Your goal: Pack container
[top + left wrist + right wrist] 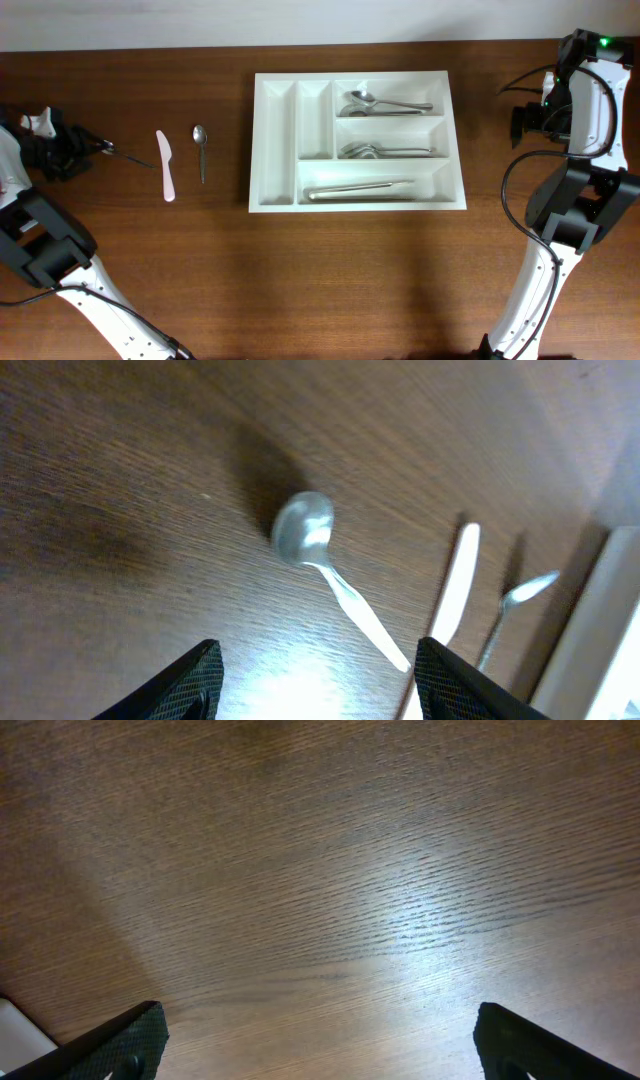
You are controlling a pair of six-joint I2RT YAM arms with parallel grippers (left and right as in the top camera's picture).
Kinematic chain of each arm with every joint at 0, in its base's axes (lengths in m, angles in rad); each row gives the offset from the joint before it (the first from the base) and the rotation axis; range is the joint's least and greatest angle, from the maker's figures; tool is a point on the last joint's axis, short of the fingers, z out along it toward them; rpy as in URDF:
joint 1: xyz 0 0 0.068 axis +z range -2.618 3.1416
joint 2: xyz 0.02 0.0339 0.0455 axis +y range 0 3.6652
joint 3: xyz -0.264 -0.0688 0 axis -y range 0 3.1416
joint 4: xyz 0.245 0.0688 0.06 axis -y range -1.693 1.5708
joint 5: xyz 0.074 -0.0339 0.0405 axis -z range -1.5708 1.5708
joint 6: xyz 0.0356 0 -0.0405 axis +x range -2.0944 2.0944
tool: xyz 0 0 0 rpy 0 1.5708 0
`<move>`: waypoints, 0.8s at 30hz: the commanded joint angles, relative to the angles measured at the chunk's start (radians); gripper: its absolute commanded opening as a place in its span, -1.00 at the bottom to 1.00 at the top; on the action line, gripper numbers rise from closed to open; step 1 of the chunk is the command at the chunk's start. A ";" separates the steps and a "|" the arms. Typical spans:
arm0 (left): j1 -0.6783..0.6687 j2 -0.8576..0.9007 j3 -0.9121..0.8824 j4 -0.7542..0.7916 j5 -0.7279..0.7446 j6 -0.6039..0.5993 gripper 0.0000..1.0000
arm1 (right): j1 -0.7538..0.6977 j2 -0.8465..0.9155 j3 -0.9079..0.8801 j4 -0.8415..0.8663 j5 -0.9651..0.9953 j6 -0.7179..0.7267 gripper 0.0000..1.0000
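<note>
The container (275, 140), a white cutlery tray, lies mid-table. Its three long compartments hold metal spoons (375, 103), more cutlery (375, 151) and long metal pieces (360, 188); its two upright slots are empty. Left of it lie a metal spoon (200, 148) and a white plastic knife (165, 165). Another metal spoon (130, 157) lies at my left gripper (97, 148). In the left wrist view this spoon (305, 530) rests on the wood, its handle end toward the white knife. My right gripper (520, 122) is open over bare wood (320, 1050).
The left wrist view also shows the white knife (455, 595), the other spoon (520, 592) and the tray's edge (600, 630) at the right. A white corner (15, 1030) shows at the lower left of the right wrist view.
</note>
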 commanded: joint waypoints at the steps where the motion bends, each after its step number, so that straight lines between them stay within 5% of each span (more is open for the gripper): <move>1: 0.006 0.021 0.010 0.014 0.045 0.040 0.27 | -0.004 -0.043 0.001 0.000 0.009 0.001 0.97; 24: 0.005 0.043 0.010 0.123 0.100 0.044 0.27 | -0.004 -0.043 0.002 0.000 0.009 0.001 0.97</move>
